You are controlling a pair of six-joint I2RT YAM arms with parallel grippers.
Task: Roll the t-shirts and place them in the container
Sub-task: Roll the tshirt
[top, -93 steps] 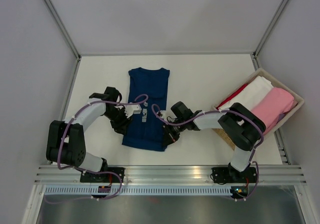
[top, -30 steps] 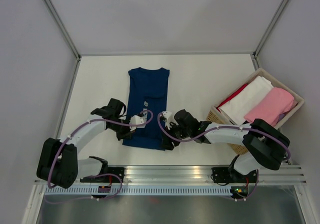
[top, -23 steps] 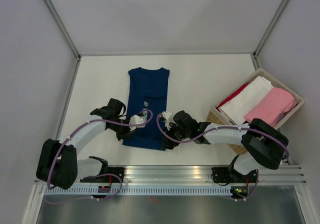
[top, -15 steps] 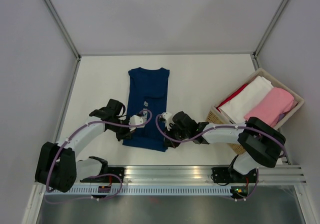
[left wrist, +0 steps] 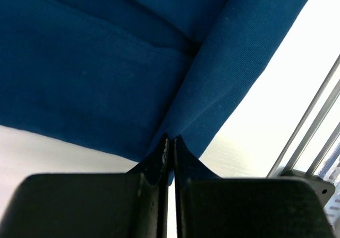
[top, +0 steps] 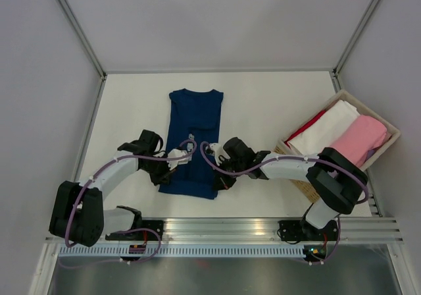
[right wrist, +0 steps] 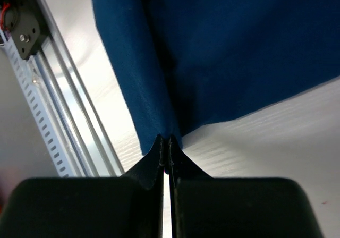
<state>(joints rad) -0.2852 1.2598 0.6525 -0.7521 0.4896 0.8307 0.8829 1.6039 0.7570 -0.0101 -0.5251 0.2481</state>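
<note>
Navy shirt (top: 195, 127): folded lengthwise, flat, mid-tabletop (top: 263, 104). Left end effector (left wrist: 170, 142): clamped on near-left hem corner. Right end effector (right wrist: 166, 142): clamped on near-right hem corner. Basket (top: 375, 113), right: white shirt (top: 329, 127), pink shirt (top: 360, 140).

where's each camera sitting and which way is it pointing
Top external: above and behind the bases, looking down on the table, navy t-shirt and basket; both arms show.
Left wrist: on the left arm, facing along the left pincer, shut on the t-shirt's edge.
Right wrist: likewise behind the right pincer, shut on that edge.
Shared: both wrist views show the t-shirt and the near rail.
</note>
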